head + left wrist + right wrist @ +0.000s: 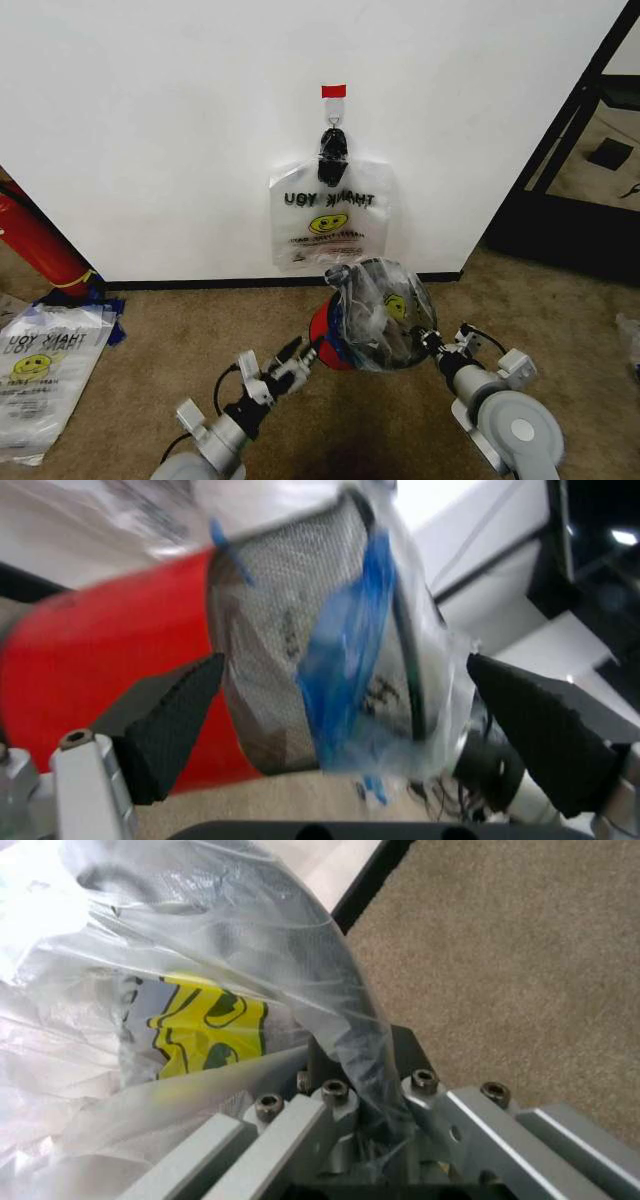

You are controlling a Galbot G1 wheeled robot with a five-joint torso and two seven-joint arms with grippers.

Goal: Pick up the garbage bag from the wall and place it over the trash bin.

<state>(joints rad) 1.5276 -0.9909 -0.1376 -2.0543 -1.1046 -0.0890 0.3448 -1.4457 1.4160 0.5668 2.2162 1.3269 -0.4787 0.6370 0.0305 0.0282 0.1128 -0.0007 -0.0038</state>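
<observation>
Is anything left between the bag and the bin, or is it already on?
Nothing visible stands between them. The garbage bag already drapes over the trash bin. The right gripper pinches plastic at the rim; the left gripper is open beside the bin. Another bag hangs on the wall behind.

left arm low at front left, reaching forward and up. left gripper (300, 357) has jaws spread wide, nothing between them, fingers (165, 720) apart on both sides. right arm low at front right, reaching forward. right gripper (432, 343) has jaws pinched tight on thin plastic.
</observation>
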